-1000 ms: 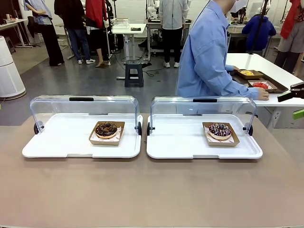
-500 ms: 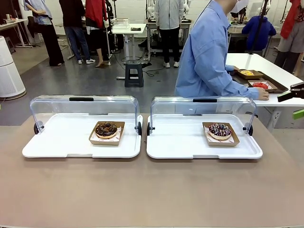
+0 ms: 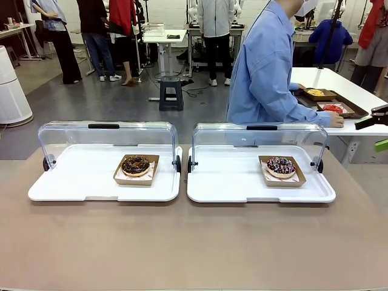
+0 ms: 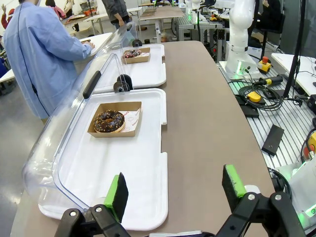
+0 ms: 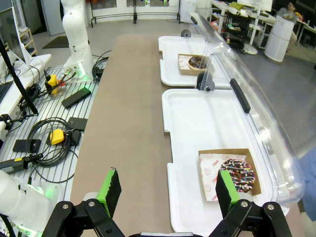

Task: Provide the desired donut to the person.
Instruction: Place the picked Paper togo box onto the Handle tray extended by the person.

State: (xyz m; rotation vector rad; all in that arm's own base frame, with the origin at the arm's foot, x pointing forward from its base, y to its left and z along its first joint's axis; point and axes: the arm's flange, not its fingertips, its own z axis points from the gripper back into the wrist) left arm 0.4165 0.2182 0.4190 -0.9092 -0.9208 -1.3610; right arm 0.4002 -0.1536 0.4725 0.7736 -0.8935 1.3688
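Note:
A chocolate donut (image 3: 136,164) sits in a cardboard tray on the left white tray (image 3: 73,182). A donut with coloured sprinkles (image 3: 280,165) sits in its own cardboard tray on the right white tray (image 3: 230,185). Both clear lids stand open at the far side. The person (image 3: 267,66), in a light blue shirt, stands behind the right tray, turned toward a side table. My left gripper (image 4: 175,190) is open, short of the tray with the chocolate donut (image 4: 109,121). My right gripper (image 5: 168,190) is open, short of the sprinkled donut (image 5: 237,175).
The side table (image 3: 357,130) at the right carries more donuts in cardboard trays (image 3: 330,108), with the person's hand (image 3: 334,121) resting beside them. Bare brown tabletop (image 3: 194,242) lies in front of both trays. Cables and boxes lie on the slatted bench (image 5: 49,123) beside the table.
The person has shifted slightly at the side table. Both grippers, the trays and the donuts stay where they were.

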